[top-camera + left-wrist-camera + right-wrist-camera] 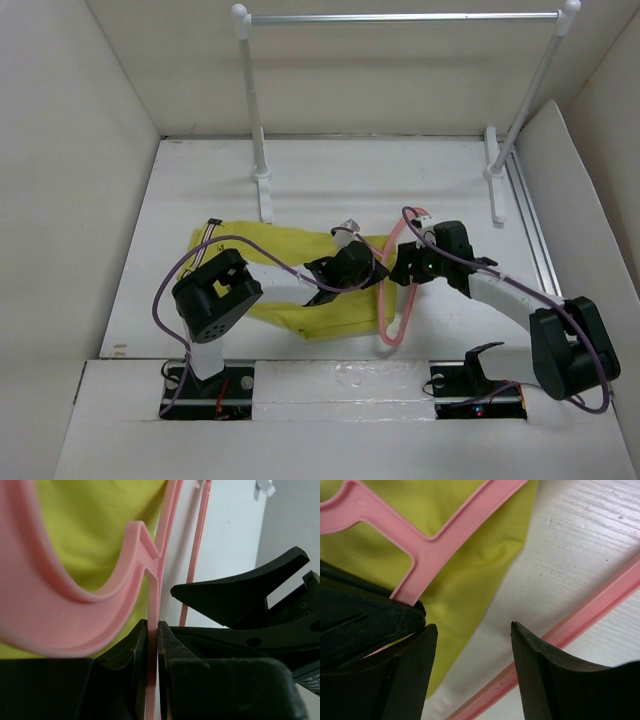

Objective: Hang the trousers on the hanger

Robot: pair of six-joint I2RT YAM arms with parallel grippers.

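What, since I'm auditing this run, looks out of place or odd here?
Nothing looks spilled or damaged. The trousers lie bunched on the table, and the hanger lies across their edge, pinched by the left gripper.

No text, label, brand, number or sign can be read on the trousers [290,245], the hanger [430,552] or the worktop [200,190].

Black joints [215,295], white links [500,290], purple cables [160,290], black end effector fingers [540,665], seemingly scuffed
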